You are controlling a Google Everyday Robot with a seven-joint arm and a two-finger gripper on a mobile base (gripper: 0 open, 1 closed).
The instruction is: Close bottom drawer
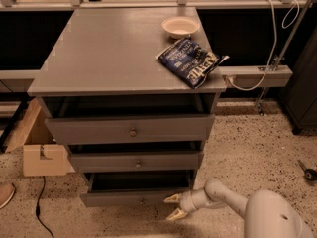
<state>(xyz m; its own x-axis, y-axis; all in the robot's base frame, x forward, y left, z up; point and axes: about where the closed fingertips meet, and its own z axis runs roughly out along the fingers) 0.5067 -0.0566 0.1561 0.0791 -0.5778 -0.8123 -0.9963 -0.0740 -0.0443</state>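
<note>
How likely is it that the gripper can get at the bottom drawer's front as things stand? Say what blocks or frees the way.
Probably yes. The open gripper is low, beside the right end of the front of the pulled-out bottom drawer, and nothing stands between them.

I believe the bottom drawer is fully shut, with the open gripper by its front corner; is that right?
Not quite: the camera view shows the bottom drawer pulled out, its dark inside exposed. The open gripper is indeed by its front corner.

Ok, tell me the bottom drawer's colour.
Bottom drawer grey, camera view; end effector by its right corner.
</note>
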